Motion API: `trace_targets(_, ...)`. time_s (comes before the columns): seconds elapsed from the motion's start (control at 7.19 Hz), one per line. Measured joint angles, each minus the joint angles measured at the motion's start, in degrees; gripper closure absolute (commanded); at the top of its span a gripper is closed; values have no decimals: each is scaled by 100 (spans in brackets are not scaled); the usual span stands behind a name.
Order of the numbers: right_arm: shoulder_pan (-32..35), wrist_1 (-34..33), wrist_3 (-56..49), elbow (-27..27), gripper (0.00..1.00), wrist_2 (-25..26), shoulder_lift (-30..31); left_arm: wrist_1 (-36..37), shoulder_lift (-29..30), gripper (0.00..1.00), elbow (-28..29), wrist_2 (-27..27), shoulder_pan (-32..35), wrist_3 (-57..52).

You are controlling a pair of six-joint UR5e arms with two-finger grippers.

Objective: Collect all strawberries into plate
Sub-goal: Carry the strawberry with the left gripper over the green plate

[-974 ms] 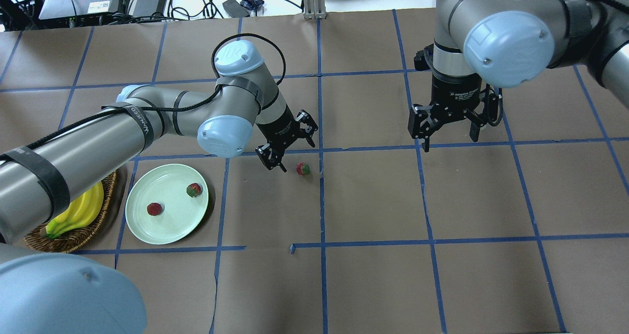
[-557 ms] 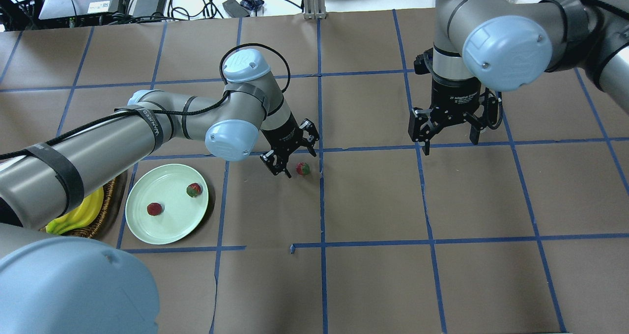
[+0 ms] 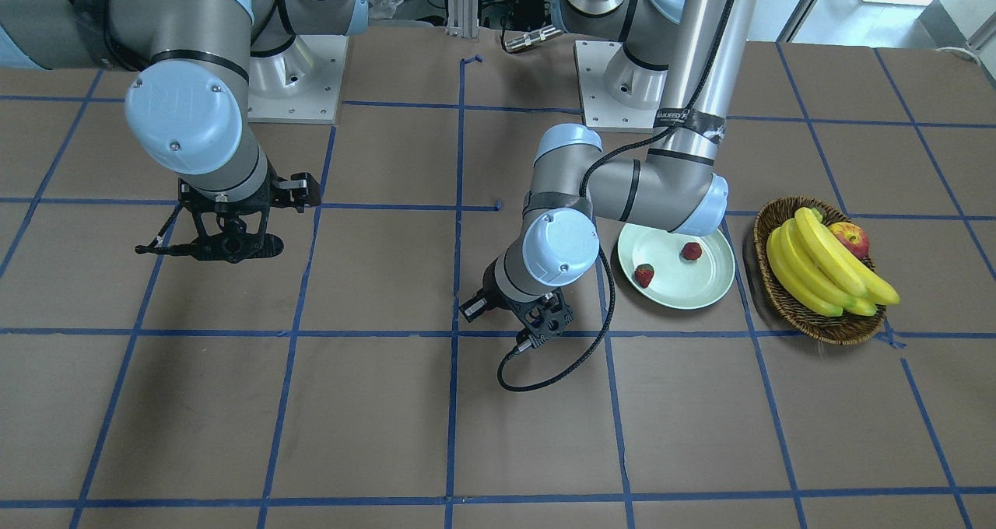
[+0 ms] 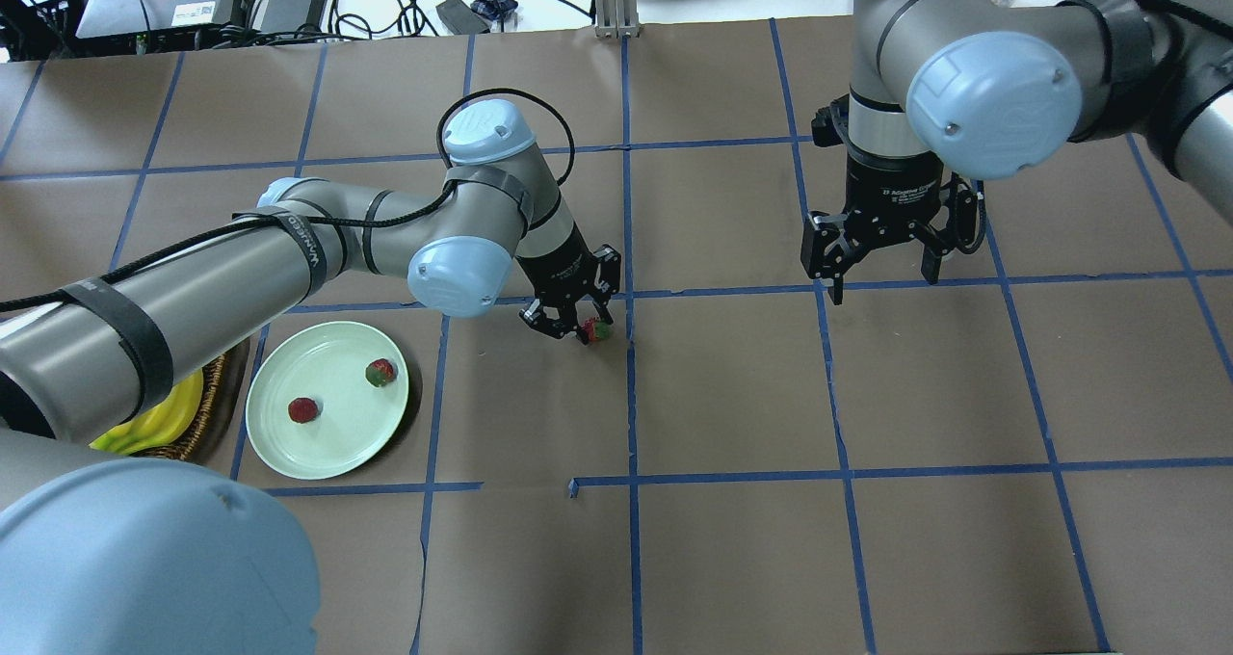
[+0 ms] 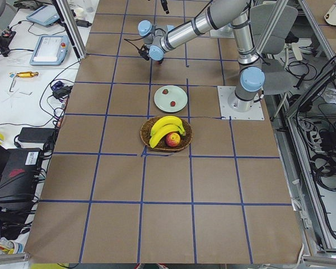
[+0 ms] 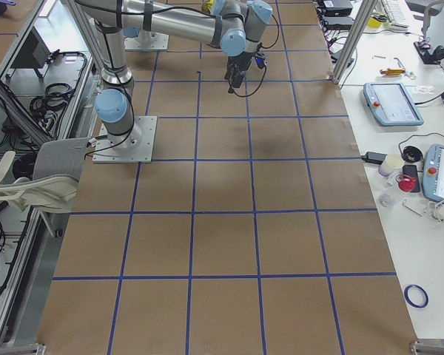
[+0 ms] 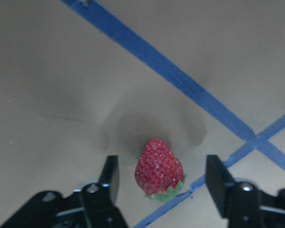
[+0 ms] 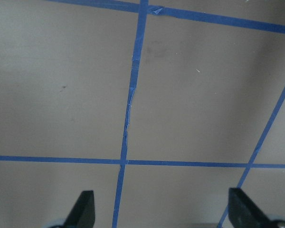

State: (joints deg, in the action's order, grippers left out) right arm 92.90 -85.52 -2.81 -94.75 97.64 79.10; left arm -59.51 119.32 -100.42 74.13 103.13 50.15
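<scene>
Mint-green plate (image 3: 704, 289) is seen from the front with two strawberries (image 3: 644, 275) resting on it, close beside the wicker basket (image 3: 809, 323). Overhead now: the third strawberry (image 4: 600, 328) is spotted on the brown paper, well apart from the plate, with the left gripper (image 4: 583, 327) set low around it. The right gripper (image 4: 878, 272) is held wide open and empty. At the left wrist, the berry is framed between spread fingers (image 7: 109, 176), untouched.
</scene>
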Motion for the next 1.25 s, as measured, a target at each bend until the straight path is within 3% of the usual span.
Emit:
trace_targets(0.56,-5,-48,-74,0,0,25,0,-214,-426,100,118,318,-199,-885)
trace_targets(1.25,-17,-117,-167,0,0,-15,-9,-1582,-1004,100,-33,1927,-1334,-4878)
